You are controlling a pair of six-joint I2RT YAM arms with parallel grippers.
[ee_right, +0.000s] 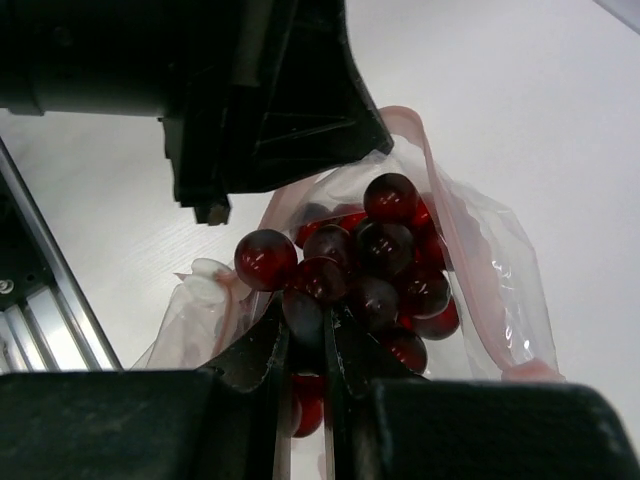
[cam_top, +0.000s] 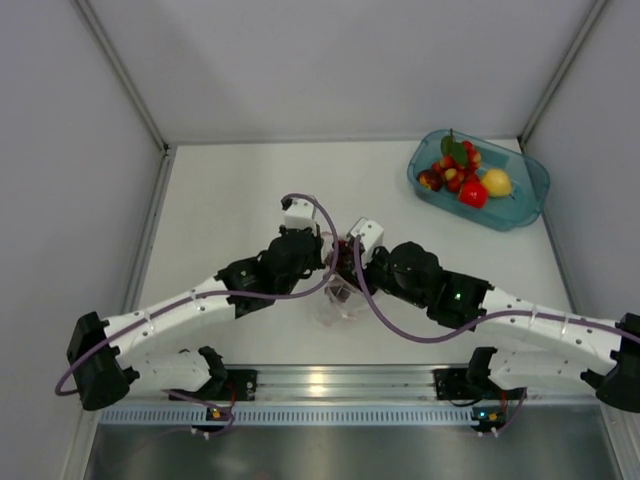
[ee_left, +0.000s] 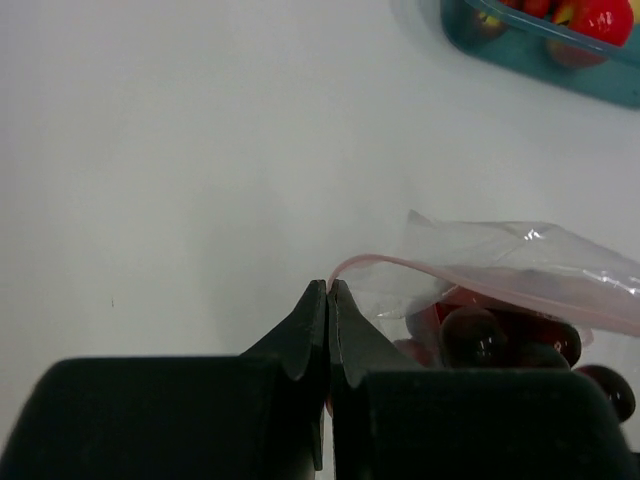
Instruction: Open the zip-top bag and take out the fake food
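Observation:
The clear zip-top bag (cam_top: pixel 345 300) is held up above the table's middle, between both arms. In the left wrist view my left gripper (ee_left: pixel 328 288) is shut on the bag's pink zip strip (ee_left: pixel 480 282), holding one lip of the mouth up. In the right wrist view my right gripper (ee_right: pixel 308 322) is shut on the dark purple-red grape bunch (ee_right: pixel 370 270), which sits in the bag's open mouth (ee_right: pixel 470 250). The left gripper's black body (ee_right: pixel 260 90) hangs just above the bunch. The grapes also show through the bag in the left wrist view (ee_left: pixel 480 335).
A teal translucent tub (cam_top: pixel 525 195) stands at the back right with a red apple (cam_top: pixel 473 193), a yellow lemon (cam_top: pixel 496 182) and small red berries with green leaves (cam_top: pixel 455 160). Grey walls enclose the table; a metal rail (cam_top: pixel 330 385) runs along the near edge.

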